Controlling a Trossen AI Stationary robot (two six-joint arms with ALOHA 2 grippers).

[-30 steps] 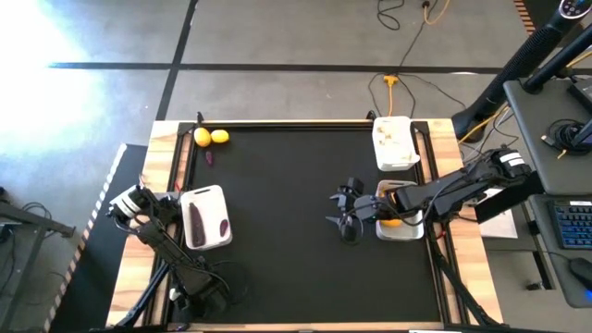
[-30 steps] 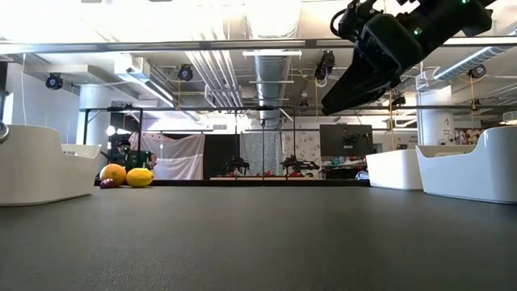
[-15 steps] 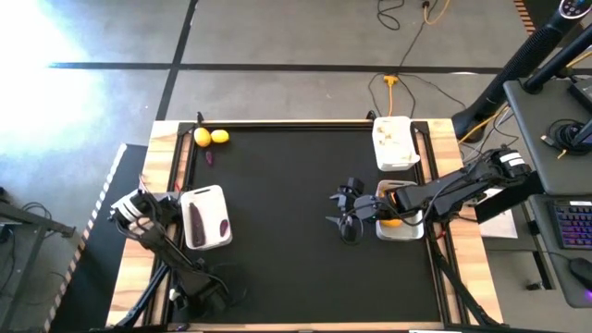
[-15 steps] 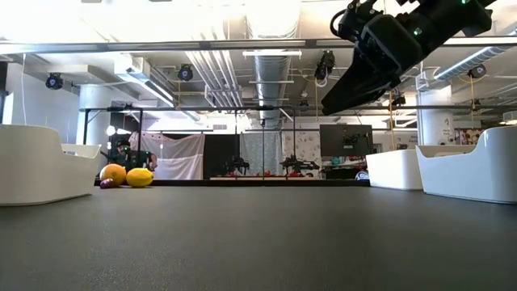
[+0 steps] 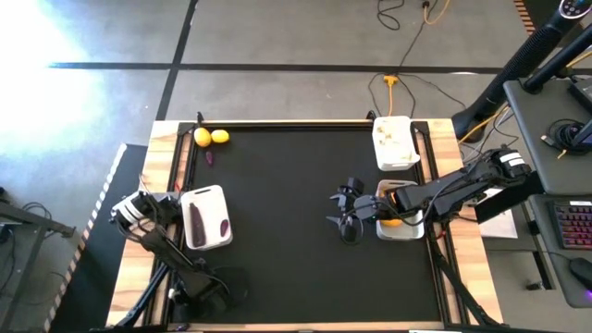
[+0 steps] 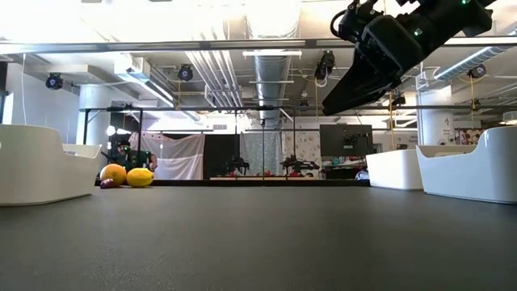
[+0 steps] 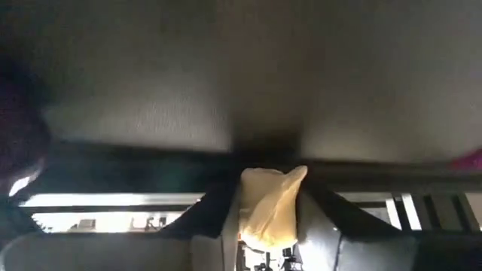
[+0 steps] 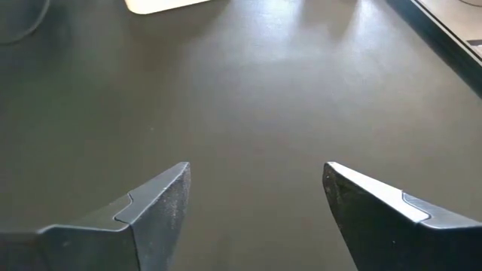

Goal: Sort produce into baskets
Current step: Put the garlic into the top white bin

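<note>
**Left arm only mover: sort is mostly done, three pieces still loose**

Left gripper (image 5: 139, 211) has drifted a touch nearer the table's front edge over the last second. Nothing else has shifted. It sits over the mat's near left corner, just in front of the left basket (image 5: 205, 189). Can't tell whether it's spread or pinching. Its wrist view is dark, with a pale lump (image 7: 271, 203) close in front that I can't identify.

Right gripper (image 5: 344, 217) hangs above the black mat (image 5: 277, 185) mid-table, just beside the near right basket (image 5: 398, 236). Jaws are spread wide with nothing between them, only bare mat below.

Done so far:
- left basket holds the long purple piece (image 5: 196, 220) and a short purple piece (image 5: 223, 225)
- far right basket (image 5: 392, 117) holds whitish garlic (image 5: 393, 143); count not readable
- near right basket shows a sorted orange (image 5: 392, 221) under the right arm; the rest is hidden

Left to do:
- a loose orange and a loose lemon, touching, at the mat's far left corner
- a small loose purple piece (image 5: 210, 157) just beside them, on the mat

My read is a late stage. All three loose items sit well apart from the right gripper and closer to the left arm's side. The orange and the lemon need to cross the full table width to the near right basket. The purple piece only needs a short hop to the left basket.
</note>
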